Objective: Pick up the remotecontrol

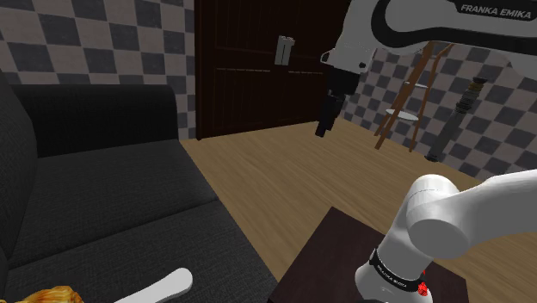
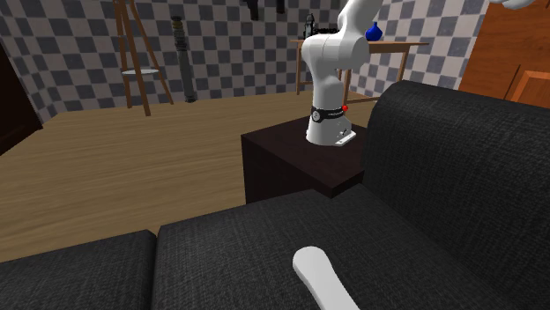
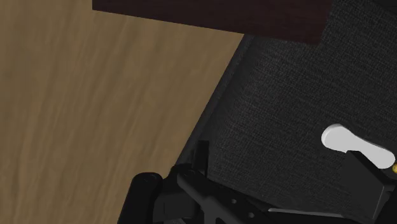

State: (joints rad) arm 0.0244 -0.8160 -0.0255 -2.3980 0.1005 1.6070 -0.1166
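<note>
Jaws aloft; remote (image 2: pixel 322 280) on sofa (image 2: pixel 220 255)

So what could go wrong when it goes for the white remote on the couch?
The claw hangs high over the wooden floor, far from the remote, so a long swing could land off target. The remote lies flat on the couch, so the claw might press it in or slide it instead of gripping it.

White arm (image 1: pixel 456 211) up from the near right, elbow high, forearm stretched to the left; black gripper (image 1: pixel 322 131) hangs off its end, pointing down, slightly tilted.
</note>
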